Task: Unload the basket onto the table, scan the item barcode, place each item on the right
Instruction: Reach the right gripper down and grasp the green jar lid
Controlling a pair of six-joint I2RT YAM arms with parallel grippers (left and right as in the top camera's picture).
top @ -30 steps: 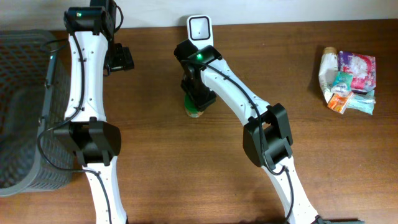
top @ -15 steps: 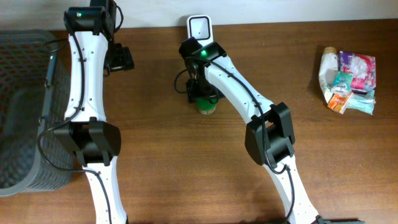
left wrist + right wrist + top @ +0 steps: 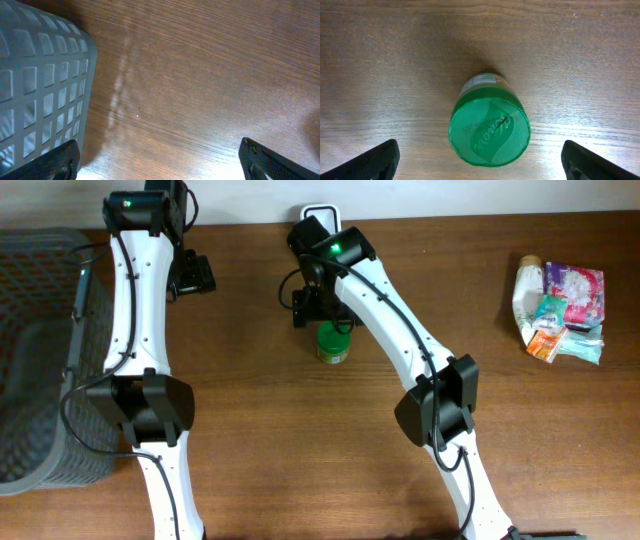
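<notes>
A small jar with a green lid [image 3: 333,343] stands upright on the wooden table, just in front of the white barcode scanner [image 3: 318,211], which my right arm partly hides. In the right wrist view the green lid [image 3: 490,127] faces up, with a strip of pale label showing behind it. My right gripper [image 3: 318,307] hangs above the jar, open, and its fingers are wide apart on either side of the lid without touching it. My left gripper [image 3: 192,273] is open over bare wood near the basket, holding nothing.
A grey mesh basket [image 3: 40,350] fills the left edge of the table, and its wall [image 3: 40,85] is close beside the left gripper [image 3: 160,162]. A heap of packets and a tube [image 3: 560,310] lies at the far right.
The right gripper carried the jar a little to the right, opened and let it go. It has drawn back toward the scanner, leaving the jar standing. The left arm has not moved.
</notes>
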